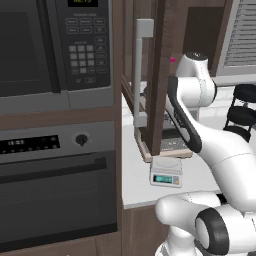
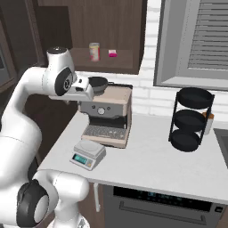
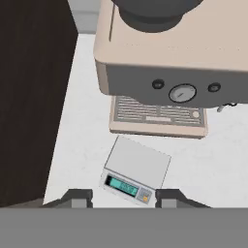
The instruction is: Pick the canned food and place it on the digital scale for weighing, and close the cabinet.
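the two dark fingers [image 3: 77,197] of the gripper [image 3: 123,198] hang above the white counter [image 3: 213,160] and hold nothing. they are wide open, with a gap between them. right under them sits the digital scale [image 3: 137,170], flat on the counter with its blue screen lit. the scale is just in front of the coffee machine [image 3: 169,58]. the canned food [image 2: 94,51] stands up on the shelf inside the cabinet [image 2: 107,31], near a small pink thing [image 2: 113,54]. the cabinet door [image 1: 157,75] is open, with its long silver handle [image 1: 138,75] sticking out beside the microwave [image 1: 55,47].
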Available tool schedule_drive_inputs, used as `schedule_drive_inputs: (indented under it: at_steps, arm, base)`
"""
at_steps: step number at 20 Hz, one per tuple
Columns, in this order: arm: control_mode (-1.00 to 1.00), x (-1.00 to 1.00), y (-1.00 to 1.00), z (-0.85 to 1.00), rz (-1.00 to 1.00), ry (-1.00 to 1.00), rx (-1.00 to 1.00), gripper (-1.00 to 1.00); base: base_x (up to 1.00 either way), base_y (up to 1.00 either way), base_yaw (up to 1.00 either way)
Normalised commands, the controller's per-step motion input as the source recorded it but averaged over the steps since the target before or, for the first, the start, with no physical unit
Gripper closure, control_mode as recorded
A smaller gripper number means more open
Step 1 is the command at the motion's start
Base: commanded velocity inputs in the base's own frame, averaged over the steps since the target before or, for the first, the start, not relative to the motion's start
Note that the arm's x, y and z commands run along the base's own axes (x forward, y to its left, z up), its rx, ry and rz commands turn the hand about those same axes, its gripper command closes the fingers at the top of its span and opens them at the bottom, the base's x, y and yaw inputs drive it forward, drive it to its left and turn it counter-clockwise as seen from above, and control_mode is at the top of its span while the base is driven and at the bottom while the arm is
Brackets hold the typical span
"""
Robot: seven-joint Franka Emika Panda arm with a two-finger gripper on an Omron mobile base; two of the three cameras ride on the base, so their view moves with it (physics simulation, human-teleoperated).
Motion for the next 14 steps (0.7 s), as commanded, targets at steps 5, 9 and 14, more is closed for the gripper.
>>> schedule_drive_inputs:
  at_steps: [5, 9, 14]
  arm:
    - [-1.00, -0.14, -0.02, 0.00, 0.00, -0.03, 0.00, -1.00]
    - [-1.00, -0.45, -0.06, 0.24, 0.00, -0.30, 0.00, -1.00]
    - [-1.00, -0.19, -0.07, 0.54, 0.00, -0.46, 0.00, -1.00]
  base:
    - [0.00, 0.00, 0.00]
    - [0.00, 0.00, 0.00]
    - [0.00, 0.00, 0.00]
